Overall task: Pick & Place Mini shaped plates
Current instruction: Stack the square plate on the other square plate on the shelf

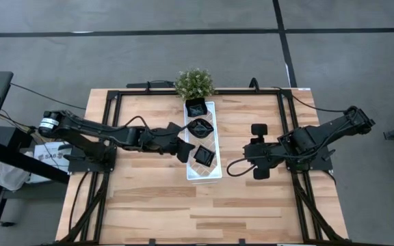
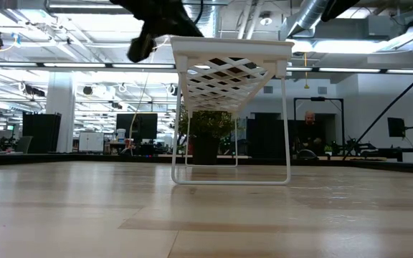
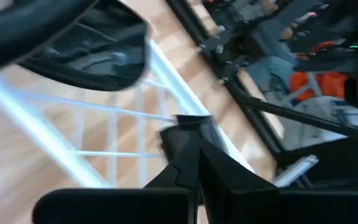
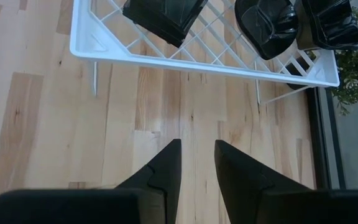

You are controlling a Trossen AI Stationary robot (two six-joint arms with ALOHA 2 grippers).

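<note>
**A:** Mini shaped plates, how many are placed?

**B:** I count three on the white tray (image 1: 212, 176) at tabletop (image 1: 149, 212) centre: one plate (image 1: 197, 107) at the tray's twelve o'clock end, one (image 1: 201, 127) mid-tray, one (image 1: 204, 156) toward six. I see no others loose on the wood, so what's left I can't judge.

**A:** Your tools?

**B:** Left tool (image 1: 183, 152) sits at the tray's nine o'clock edge, clenched, grasping nothing I can make out. Right tool (image 4: 197, 163) waits at three o'clock, fingers parted, empty.

Three black mini plates (image 1: 203, 155), one white tray (image 1: 212, 174), one plant (image 1: 194, 83)
</note>
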